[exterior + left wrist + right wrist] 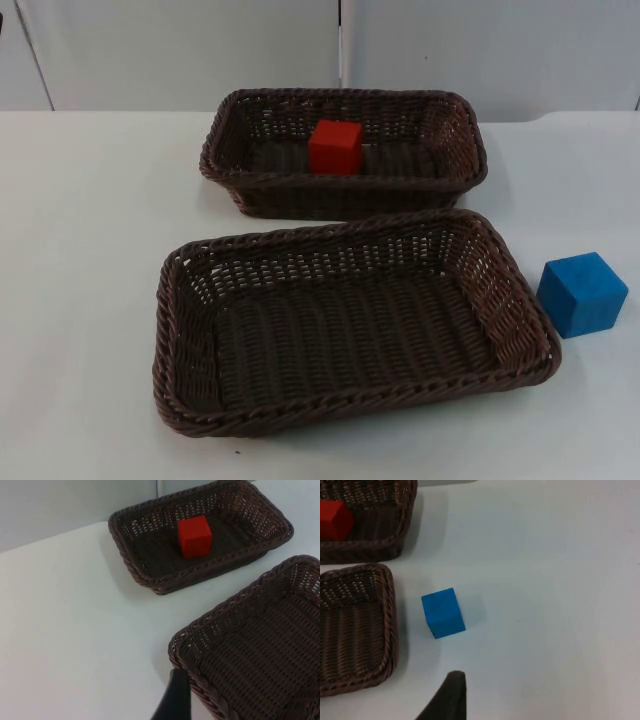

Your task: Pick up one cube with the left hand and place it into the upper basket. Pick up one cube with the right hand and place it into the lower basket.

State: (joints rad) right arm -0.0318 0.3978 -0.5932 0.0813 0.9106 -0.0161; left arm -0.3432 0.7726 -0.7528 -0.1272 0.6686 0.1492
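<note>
Lower basket (260,645) cut by frame edge in both wrist views; upper basket (367,525) cropped in right wrist view, red cube (335,520) partly cut too.

Both baskets are woven wicker, dark brown, with a ribbed, rough texture and a faint sheen on the strands. The upper basket (455,125) has open lattice sides and a braided rim; the lower basket (190,300) shows the same weave, tighter across its floor. The red cube (335,146) looks smooth and matt, like painted wood or foam. The blue cube (583,293) is matt too, its faces slightly grainy. The table (90,240) is smooth, white and softly glossy. The black fingertip (175,700) looks like matt plastic.
</note>
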